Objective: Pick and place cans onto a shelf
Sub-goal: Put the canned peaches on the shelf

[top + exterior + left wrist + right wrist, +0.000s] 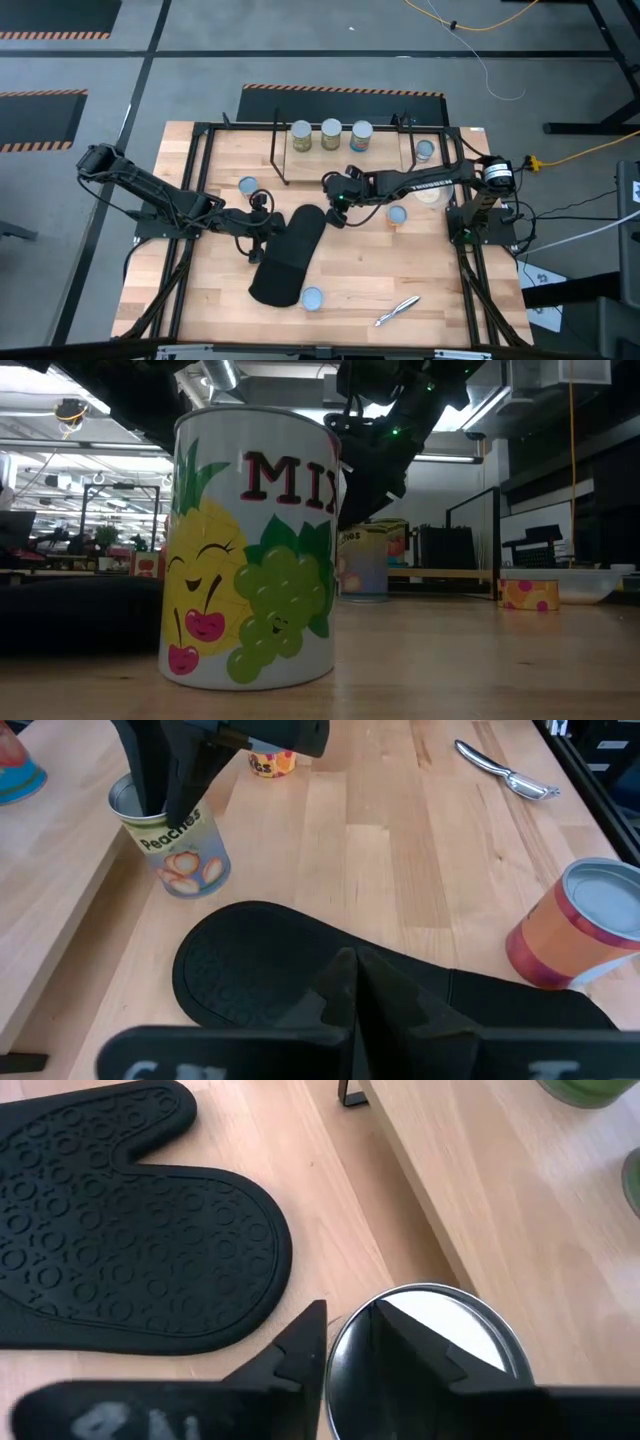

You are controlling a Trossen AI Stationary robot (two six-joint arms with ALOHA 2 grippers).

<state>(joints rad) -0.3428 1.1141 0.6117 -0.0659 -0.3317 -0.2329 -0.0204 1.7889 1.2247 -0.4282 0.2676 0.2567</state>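
Observation:
My right gripper (338, 203) is closing on a "Peaches" can (180, 855) just in front of the shelf (345, 160), beside its lower wooden board (500, 1200). Three cans (331, 134) stand on the shelf's top board. Loose cans stand on the table at the left (247, 185), the far right (425, 150), right of centre (396, 215) and the near edge (311, 297). My left gripper (262, 235) is shut and holds nothing, over the left edge of a black oven mitt (290, 255); it does not touch the mitt. My right gripper is closing on the Peaches can at its top rim (335, 1345), on the side toward the mitt. One finger (300, 1350) is outside the wall and the other (400, 1345) is inside the rim, over the silvery top. The fingers come from above, pointing down. The can is upright; whether its base rests on the table I cannot tell.
The black oven mitt (130, 1230) lies flat in the middle of the table, close to the Peaches can. A silvery pen-like item (400, 310) lies near the front edge. The black table frame (190, 200) runs along both sides.

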